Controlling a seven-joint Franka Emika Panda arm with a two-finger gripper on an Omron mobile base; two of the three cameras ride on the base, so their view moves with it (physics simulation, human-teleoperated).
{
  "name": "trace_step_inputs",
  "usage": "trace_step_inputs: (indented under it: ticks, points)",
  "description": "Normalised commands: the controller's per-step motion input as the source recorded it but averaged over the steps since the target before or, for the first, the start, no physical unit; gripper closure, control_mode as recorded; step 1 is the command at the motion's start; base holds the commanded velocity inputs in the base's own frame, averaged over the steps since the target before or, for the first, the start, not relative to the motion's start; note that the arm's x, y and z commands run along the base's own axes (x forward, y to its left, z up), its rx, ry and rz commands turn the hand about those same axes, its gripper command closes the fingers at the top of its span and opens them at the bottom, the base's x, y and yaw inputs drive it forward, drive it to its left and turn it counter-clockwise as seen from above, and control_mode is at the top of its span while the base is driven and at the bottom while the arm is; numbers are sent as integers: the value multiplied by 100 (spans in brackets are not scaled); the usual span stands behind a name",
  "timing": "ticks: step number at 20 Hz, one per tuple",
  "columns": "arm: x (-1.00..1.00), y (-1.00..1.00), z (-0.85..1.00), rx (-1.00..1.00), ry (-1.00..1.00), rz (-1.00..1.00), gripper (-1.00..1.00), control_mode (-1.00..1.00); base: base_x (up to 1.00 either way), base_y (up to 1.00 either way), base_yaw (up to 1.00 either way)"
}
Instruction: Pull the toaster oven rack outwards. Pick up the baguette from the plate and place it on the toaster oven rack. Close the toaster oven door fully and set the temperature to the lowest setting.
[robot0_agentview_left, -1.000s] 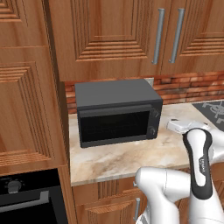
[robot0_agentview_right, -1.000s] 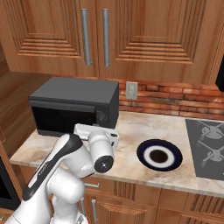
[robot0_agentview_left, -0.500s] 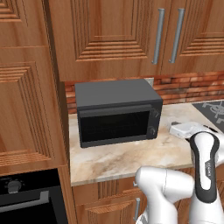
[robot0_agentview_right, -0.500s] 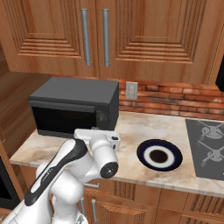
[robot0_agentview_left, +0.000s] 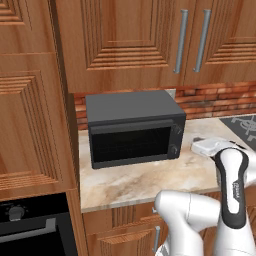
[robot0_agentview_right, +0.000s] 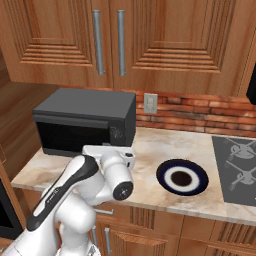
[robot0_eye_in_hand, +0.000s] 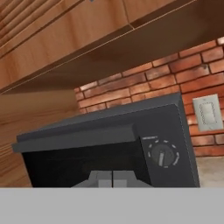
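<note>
Toaster oven (robot0_agentview_left: 134, 127) sits on the table (robot0_agentview_left: 150, 182) against the brick wall, door (robot0_agentview_left: 131, 144) shut, rack and baguette not visible. Hand (robot0_eye_in_hand: 112, 179) low in front of the door's right half, facing it at an angle; fingertips look close together, gap hard to judge. From the hand, the temperature dial (robot0_eye_in_hand: 162, 155) lies at about 1 o'clock, near. Plate (robot0_agentview_right: 182, 177) rests well apart at the oven's 3 o'clock. Door's long axis runs left-right; opening it looks like the next step.
</note>
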Motion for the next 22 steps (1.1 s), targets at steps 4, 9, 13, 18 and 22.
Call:
trace_step_inputs:
  ticks: [4,9,13,18,22]
  points:
    - [44,59,-32,-1,0,-13,100,-100,0,0,0]
    - [41,53,-33,0,0,-13,100,-100,0,0,0]
    - [37,51,-37,0,0,-13,100,-100,0,0,0]
    - [33,48,-37,0,0,-13,100,-100,0,0,0]
    - [30,42,-40,0,0,-13,100,-100,0,0,0]
